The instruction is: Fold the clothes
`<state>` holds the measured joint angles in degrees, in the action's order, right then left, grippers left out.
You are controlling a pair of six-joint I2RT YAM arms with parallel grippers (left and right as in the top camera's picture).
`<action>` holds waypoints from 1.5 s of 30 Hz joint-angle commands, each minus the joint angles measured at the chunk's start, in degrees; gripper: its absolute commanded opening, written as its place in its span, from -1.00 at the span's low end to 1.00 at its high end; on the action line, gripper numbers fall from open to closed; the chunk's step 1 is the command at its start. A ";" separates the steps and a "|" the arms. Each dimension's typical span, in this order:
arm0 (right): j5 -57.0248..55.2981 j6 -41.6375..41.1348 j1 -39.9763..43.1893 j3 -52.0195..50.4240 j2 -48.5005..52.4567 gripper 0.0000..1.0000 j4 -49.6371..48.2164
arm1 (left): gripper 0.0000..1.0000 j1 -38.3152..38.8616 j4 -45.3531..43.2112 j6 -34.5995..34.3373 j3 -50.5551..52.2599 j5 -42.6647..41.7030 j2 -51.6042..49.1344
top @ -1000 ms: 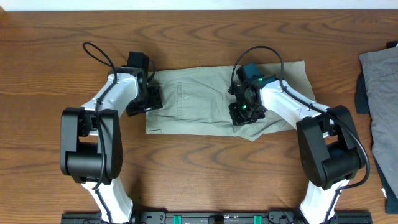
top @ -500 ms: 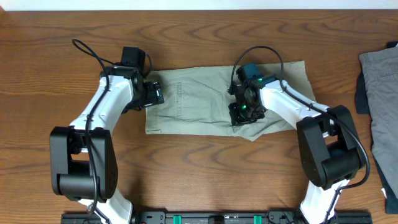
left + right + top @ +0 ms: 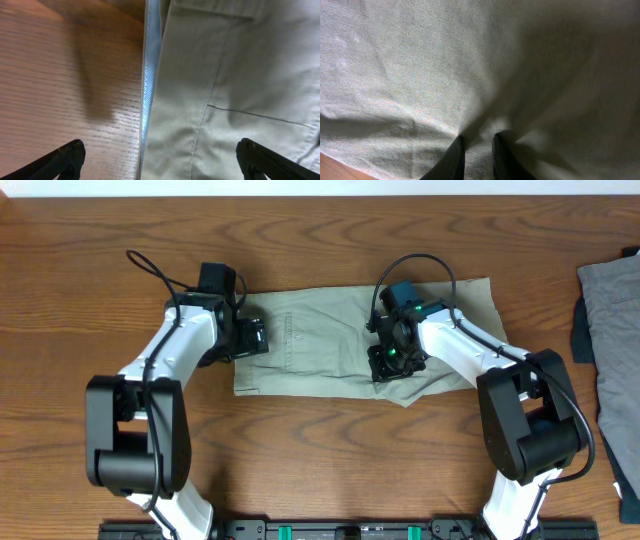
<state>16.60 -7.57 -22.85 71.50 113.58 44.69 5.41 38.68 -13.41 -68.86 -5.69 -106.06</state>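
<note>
Pinching shorts point(image 3: 310, 345), right end effector point(image 3: 477, 141) (mid-cloth).

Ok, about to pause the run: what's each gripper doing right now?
Left gripper: open, holding nothing, over the shorts edge.
Right gripper: closed, pinching the shorts fabric.

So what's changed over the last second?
The left gripper opened wide and edged inward over the left edge of the shorts, holding nothing. The right gripper stayed pinched on a fold of the shorts, and the cloth hasn't shifted.
</note>
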 commanded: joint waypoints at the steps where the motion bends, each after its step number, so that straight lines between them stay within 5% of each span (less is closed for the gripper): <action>1: -1.38 -0.04 -1.22 -1.14 3.23 -0.63 -0.52 | 0.97 -0.07 -0.15 0.92 0.57 -1.20 -2.73; 8: -1.38 -0.04 -1.22 -1.14 3.23 -0.62 -0.50 | 0.93 -0.07 -0.61 0.66 0.57 -1.22 -5.44; 13: -1.40 -0.04 -1.22 -1.14 3.23 -0.63 -0.52 | 0.59 -0.07 -0.72 0.68 0.57 -2.73 -6.01; 17: -1.38 -0.04 -1.22 -1.14 3.23 -0.63 -0.52 | 0.09 -0.07 -0.79 0.68 0.57 -2.86 -6.03; 24: -1.40 -0.04 -1.22 -1.14 3.23 -0.62 -0.50 | 0.01 -0.07 -0.63 0.68 0.57 -2.86 -6.03; 33: -1.38 -0.04 -1.22 -1.14 3.23 -0.62 -0.50 | -0.45 -0.07 -0.61 0.66 0.57 -2.89 -6.03; 38: -1.38 -0.04 -1.22 -1.14 3.23 -0.63 -0.52 | -0.88 -0.07 -0.59 0.68 0.59 -2.86 -6.03; 41: -1.40 -0.04 -1.22 -1.14 3.23 -0.67 -0.55 | -0.88 -0.07 -0.61 0.70 0.57 -2.86 -6.03; 45: -1.38 -0.07 -0.61 -0.02 3.08 -0.96 0.48 | -0.88 -0.07 -0.35 0.72 -0.11 -2.86 -5.49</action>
<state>15.94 -7.70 -22.85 71.55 113.65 44.75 5.48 37.58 -13.19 -68.82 -10.13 -110.50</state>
